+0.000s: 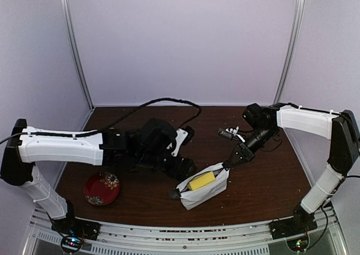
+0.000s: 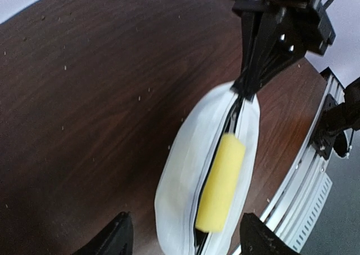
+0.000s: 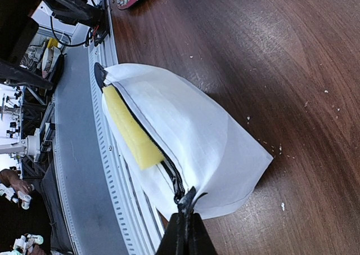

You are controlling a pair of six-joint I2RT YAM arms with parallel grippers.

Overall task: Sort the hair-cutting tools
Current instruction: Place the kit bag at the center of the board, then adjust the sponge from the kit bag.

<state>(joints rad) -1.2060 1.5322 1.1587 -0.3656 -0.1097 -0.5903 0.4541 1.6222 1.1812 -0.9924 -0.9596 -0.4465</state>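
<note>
With the right claw clamped on the white fabric zipper pouch and the left claw open over it, a tool going in could be blocked by the protruding yellow sponge block.

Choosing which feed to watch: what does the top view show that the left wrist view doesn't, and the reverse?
Top only: a red plate at the near left. Left wrist only: the left gripper plainly open. Both: the white pouch, unzipped, the yellow sponge poking out, the right gripper pinching its end.
</note>
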